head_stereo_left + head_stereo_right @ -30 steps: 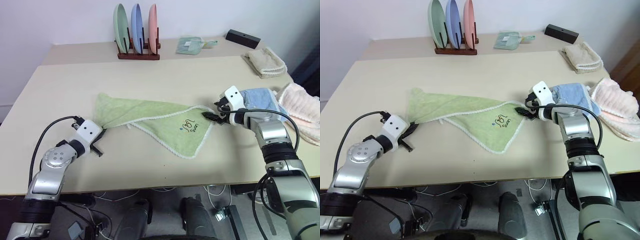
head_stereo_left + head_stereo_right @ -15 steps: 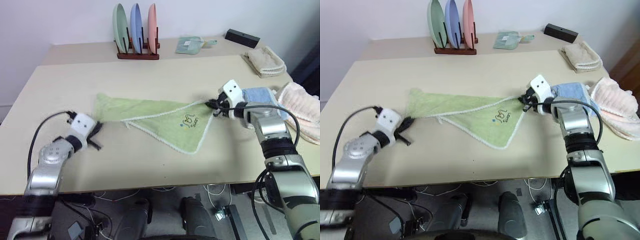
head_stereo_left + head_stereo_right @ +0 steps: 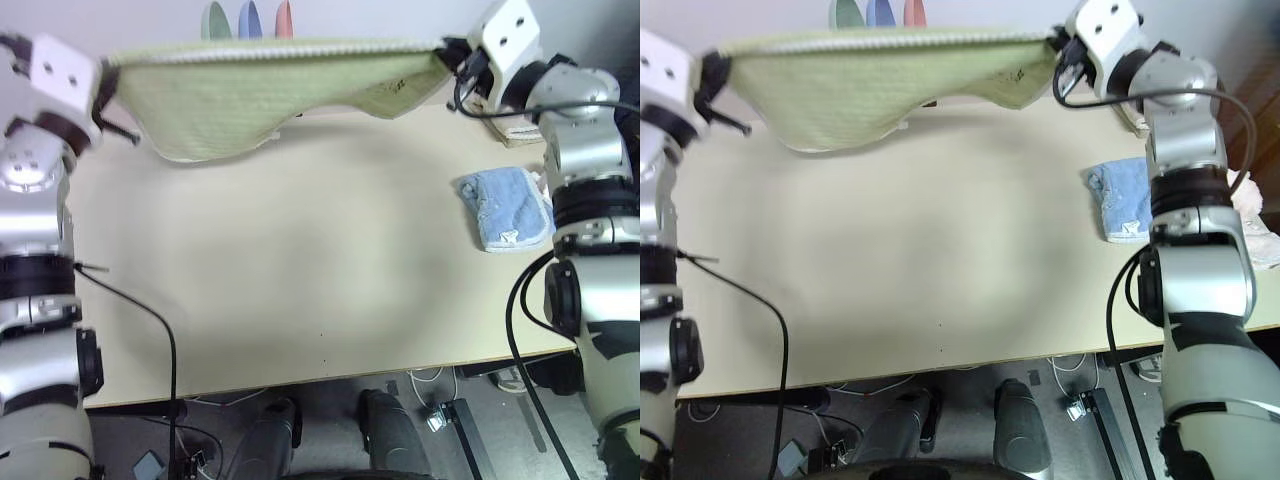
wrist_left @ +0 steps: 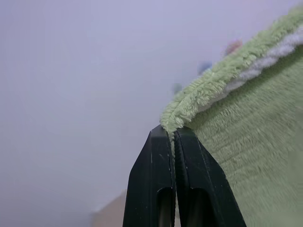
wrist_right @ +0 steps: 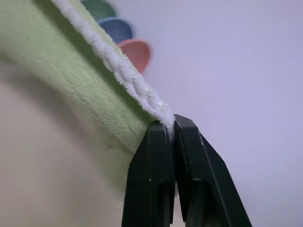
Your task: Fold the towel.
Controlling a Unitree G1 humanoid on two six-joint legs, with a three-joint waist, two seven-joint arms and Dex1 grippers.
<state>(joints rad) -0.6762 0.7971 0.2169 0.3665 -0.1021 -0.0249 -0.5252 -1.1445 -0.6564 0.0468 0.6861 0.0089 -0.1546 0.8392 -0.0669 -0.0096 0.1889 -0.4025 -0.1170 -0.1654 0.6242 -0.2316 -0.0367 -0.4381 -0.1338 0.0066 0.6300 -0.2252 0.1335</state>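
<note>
Spanning the near half, the table (image 3: 300,270) shows as a smooth, matte beige slab w/ a straight front edge.

Further back, near the table's right edge, lies a light blue towel (image 3: 503,206): soft, nubby terry, bunched into a rough squarish lump, flat on the surface.

Beyond it, over the far part of the table, the towel (image 3: 250,85) hangs in the air, stretched between both arms. Light green terry, looped fuzzy pile, whitish stitched edging running along its taut top hem. It sags below that hem in a shallow pouch, deeper toward the left end, w/ a small dark embroidered mark near the right end.

Left tool (image 4: 173,137): both black, wedge-shaped fingers pressed together on the towel's left corner, fuzzy hem pinched between the tips. Right tool (image 5: 171,125): same, fingers clamped on the towel's right corner, white edging caught between the tips.

Behind the hem, by the table's far edge, peek the rounded tops of three plates (image 3: 248,16) — green, blue, pink — smooth and thin, standing side by side.
</note>
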